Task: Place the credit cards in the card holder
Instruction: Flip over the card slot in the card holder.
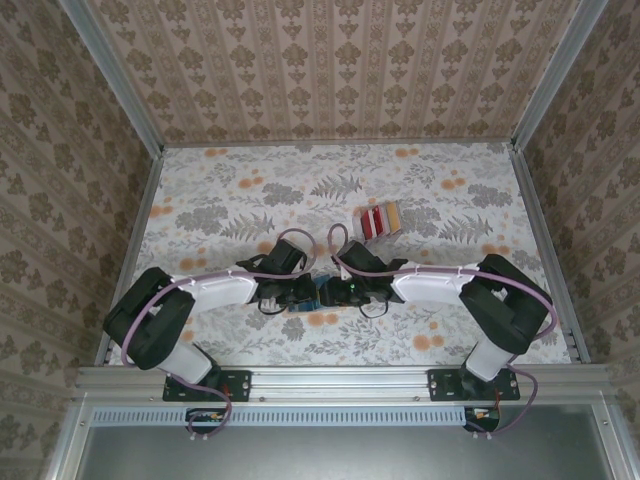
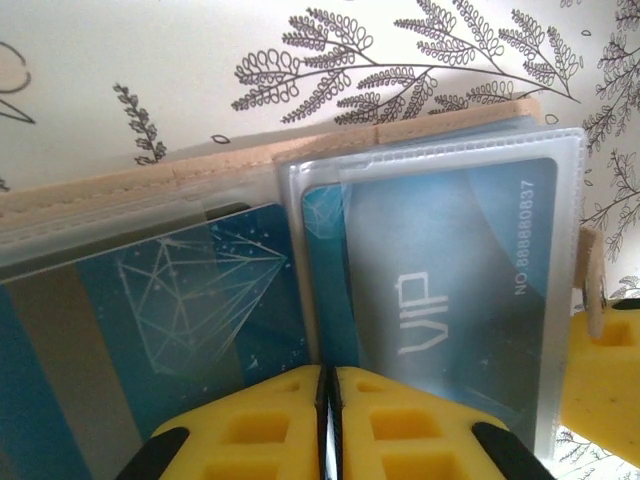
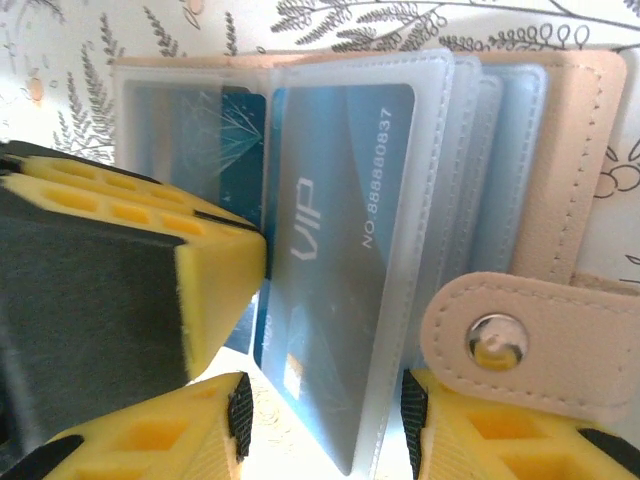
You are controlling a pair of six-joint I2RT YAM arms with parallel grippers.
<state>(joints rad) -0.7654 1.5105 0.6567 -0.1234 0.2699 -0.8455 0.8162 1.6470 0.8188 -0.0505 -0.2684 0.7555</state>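
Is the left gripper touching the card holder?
Touching. In the left wrist view the left gripper is shut on the card holder, a clear sleeve's edge running between its fingertips; the right wrist view shows a finger against that sleeve.

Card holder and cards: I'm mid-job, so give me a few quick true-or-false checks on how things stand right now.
1. The card holder lies open. True.
2. A blue VIP card sits inside a clear sleeve. True.
3. The credit cards are stacked beside the left arm's base. False: they lie farther out on the table, beyond both grippers.
4. The left gripper stands wide open. False: its fingers are closed together at the edge of the holder's sleeves.
5. The snap flap is fastened. False: it is undone and lies loose.
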